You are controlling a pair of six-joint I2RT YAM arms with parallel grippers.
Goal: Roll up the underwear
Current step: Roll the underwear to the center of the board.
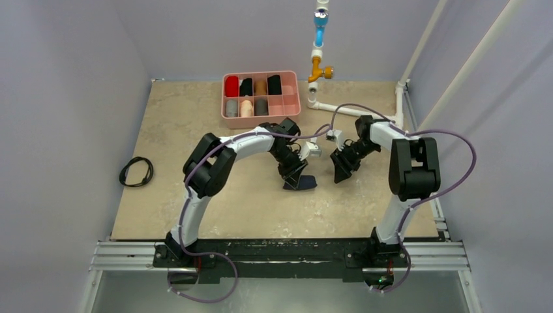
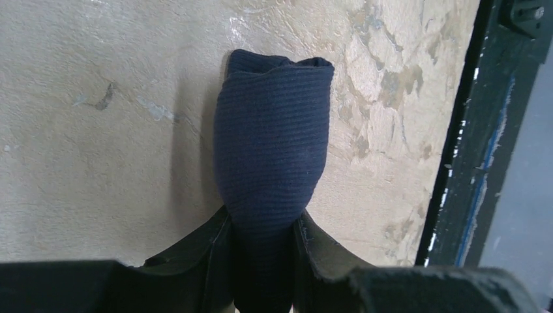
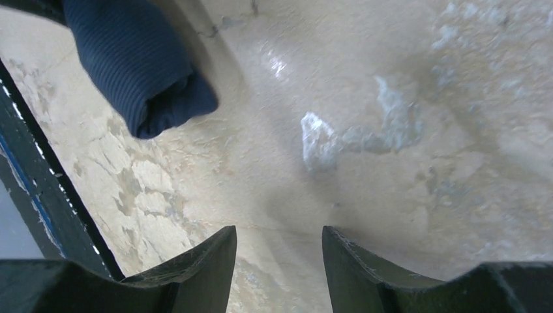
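The underwear is a dark navy ribbed fabric bundle, rolled up and lying on the beige tabletop. My left gripper is shut on its near end, with the roll sticking out past the fingertips. From above, the underwear shows at mid-table under the left gripper. My right gripper hovers just to the right of it, open, with nothing between its fingers. The roll's free end appears at the upper left of the right wrist view.
A pink compartment tray holding several rolled fabrics stands at the back of the table. White pipework runs along the back right. A black cable loop lies at the left. The black frame rail borders the near edge.
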